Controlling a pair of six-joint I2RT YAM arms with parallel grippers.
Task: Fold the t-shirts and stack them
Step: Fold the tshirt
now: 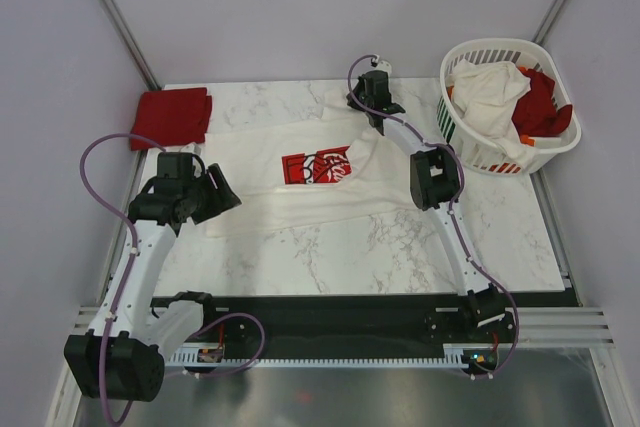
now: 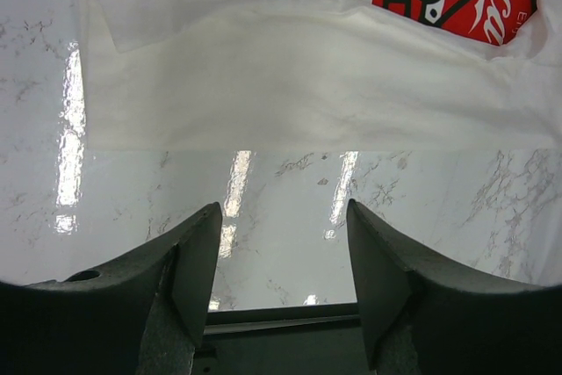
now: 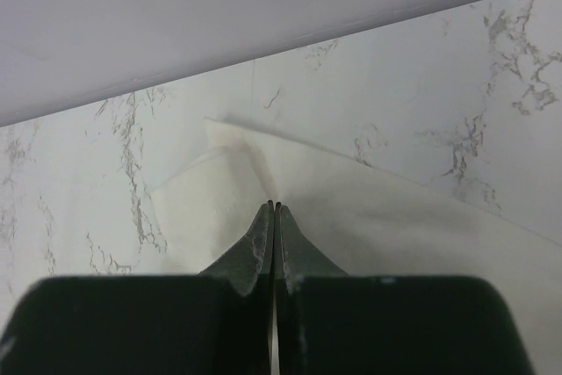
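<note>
One plain red t-shirt (image 1: 172, 115) is lying folded far-left — done. I'm pinching the far edge of the spread cream-white red-graphic t-shirt (image 1: 320, 187) with my right gripper (image 3: 275, 210), left gripper (image 2: 281, 217) hovering partly open; more are waiting in the white slatted plastic basket (image 1: 462, 137).

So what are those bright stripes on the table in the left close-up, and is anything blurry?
Left wrist view: the stripes are glare off the glossy table; the shirt looks washed out, and the left gripper is dark. Right wrist view: sharp, with a faint shadow along the shirt's far edge, and the right gripper is a dark shape. Top view: even light, nothing blurry.
</note>
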